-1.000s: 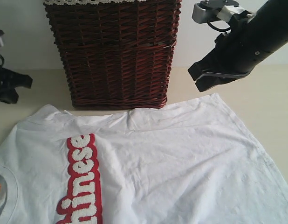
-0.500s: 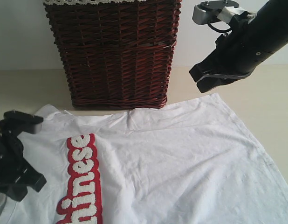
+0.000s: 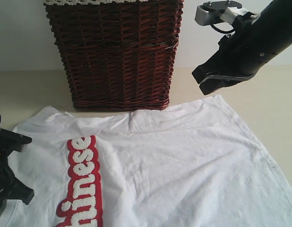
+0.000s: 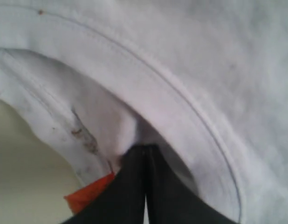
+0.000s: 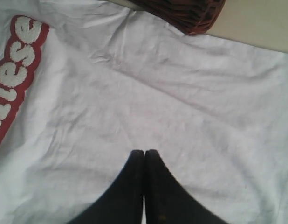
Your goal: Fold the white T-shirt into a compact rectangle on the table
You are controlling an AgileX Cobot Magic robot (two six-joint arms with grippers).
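Observation:
The white T-shirt [image 3: 184, 161] lies spread flat on the table [image 3: 264, 94], its red band of white lettering [image 3: 84, 179] at the left. My left gripper [image 3: 13, 191] is low over the shirt's collar at the left edge. In the left wrist view this gripper [image 4: 145, 148] is shut, its tips touching the fabric inside the collar seam [image 4: 190, 112], beside the orange tag [image 4: 85, 198]. It pinches the collar's cloth between the jaws. My right gripper [image 3: 200, 80] hangs shut above the shirt's far right corner, holding nothing [image 5: 144, 151].
A dark wicker basket [image 3: 115, 52] with a lace-trimmed liner stands at the back, its base touching the shirt's far edge. Bare tabletop shows to the right of the shirt [image 3: 278, 123] and left of the basket [image 3: 32, 90].
My left arm swung in from the far left, crossed over the shirt's sleeve and dropped to the collar. The right arm and the shirt have barely moved.

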